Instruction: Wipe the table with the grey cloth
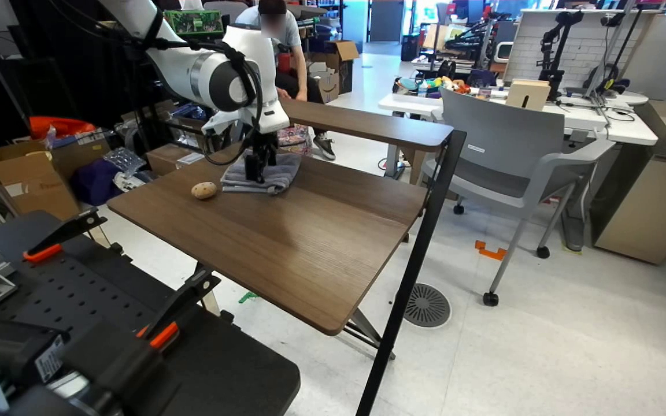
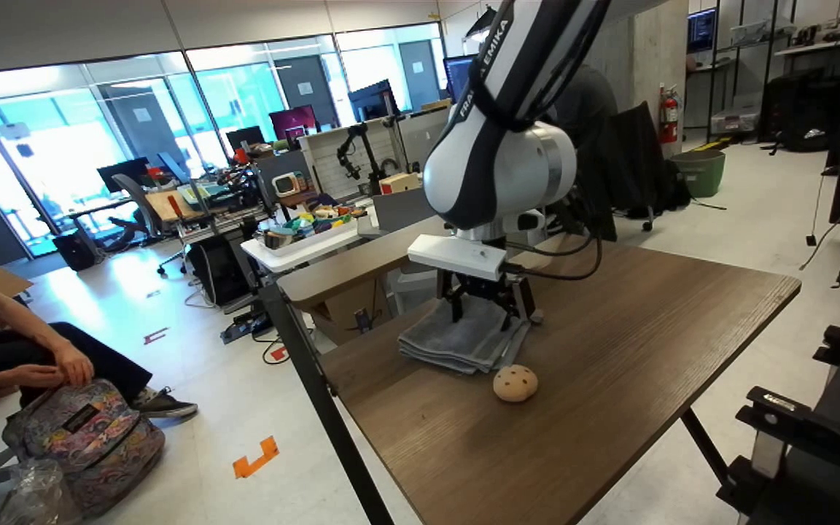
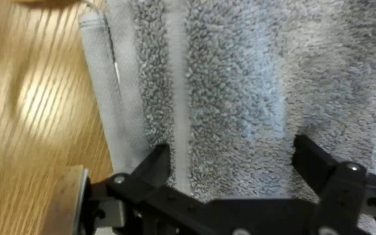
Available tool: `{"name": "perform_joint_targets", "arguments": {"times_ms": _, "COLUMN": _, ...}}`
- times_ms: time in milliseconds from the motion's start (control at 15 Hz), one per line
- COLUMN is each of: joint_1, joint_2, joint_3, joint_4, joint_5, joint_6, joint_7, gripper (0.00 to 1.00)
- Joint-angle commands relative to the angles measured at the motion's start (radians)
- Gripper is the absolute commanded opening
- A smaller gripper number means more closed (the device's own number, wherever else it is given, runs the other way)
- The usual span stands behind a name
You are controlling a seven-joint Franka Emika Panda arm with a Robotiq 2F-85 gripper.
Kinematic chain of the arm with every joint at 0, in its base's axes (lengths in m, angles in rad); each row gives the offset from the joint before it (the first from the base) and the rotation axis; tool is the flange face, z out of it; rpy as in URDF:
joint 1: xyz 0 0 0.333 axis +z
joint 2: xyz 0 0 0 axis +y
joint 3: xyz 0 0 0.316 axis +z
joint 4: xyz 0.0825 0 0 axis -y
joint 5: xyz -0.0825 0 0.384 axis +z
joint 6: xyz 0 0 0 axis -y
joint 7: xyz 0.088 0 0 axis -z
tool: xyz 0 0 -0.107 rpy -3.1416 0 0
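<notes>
While the arm (image 2: 500, 175) reaches down over the wood-grain table (image 1: 310, 242), we record the gripper (image 3: 232, 153) pointing downward over the grey cloth (image 2: 449, 339). Its two fingers stand wide apart in the wrist view, with a broad stretch of towelling between them; we cannot tell whether the tips press into the fabric or just clear it. The cloth lies on the table, folded in several layers and slightly rumpled, near the side that carries the raised shelf (image 1: 367, 125). We see smooth bands running between the looped pile, and a stitched hem along one edge. A small tan object (image 1: 204, 190), rounded and dotted with dark spots, sits on the table just beside the cloth; in an exterior view we make out a narrow gap between the two. Beyond the table we note a grey chair (image 1: 503, 130) and, partly behind the arm, a seated person (image 1: 293, 40).
</notes>
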Motion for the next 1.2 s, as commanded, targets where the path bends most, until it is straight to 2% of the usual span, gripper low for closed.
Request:
{"name": "perform_joint_targets", "arguments": {"times_ms": 0, "joint_1": -0.085, "joint_2": 0.067, "joint_3": 0.139, "joint_4": 0.156, "joint_5": 0.082, "joint_6": -0.120, "joint_7": -0.110, "gripper": 1.00}}
{"name": "perform_joint_targets", "arguments": {"times_ms": 133, "joint_1": -0.085, "joint_2": 0.067, "joint_3": 0.168, "joint_4": 0.162, "joint_5": 0.114, "joint_6": -0.108, "joint_7": -0.145, "gripper": 1.00}}
{"name": "perform_joint_targets", "arguments": {"times_ms": 400, "joint_1": -0.069, "joint_2": 0.073, "joint_3": 0.186, "joint_4": 0.143, "joint_5": 0.142, "joint_6": -0.068, "joint_7": -0.206, "gripper": 1.00}}
{"name": "perform_joint_targets", "arguments": {"times_ms": 800, "joint_1": -0.052, "joint_2": 0.103, "joint_3": 0.169, "joint_4": 0.134, "joint_5": 0.133, "joint_6": -0.084, "joint_7": -0.233, "gripper": 1.00}}
{"name": "perform_joint_targets", "arguments": {"times_ms": 1133, "joint_1": -0.053, "joint_2": 0.102, "joint_3": 0.103, "joint_4": 0.124, "joint_5": 0.121, "joint_6": -0.046, "joint_7": -0.199, "gripper": 1.00}}
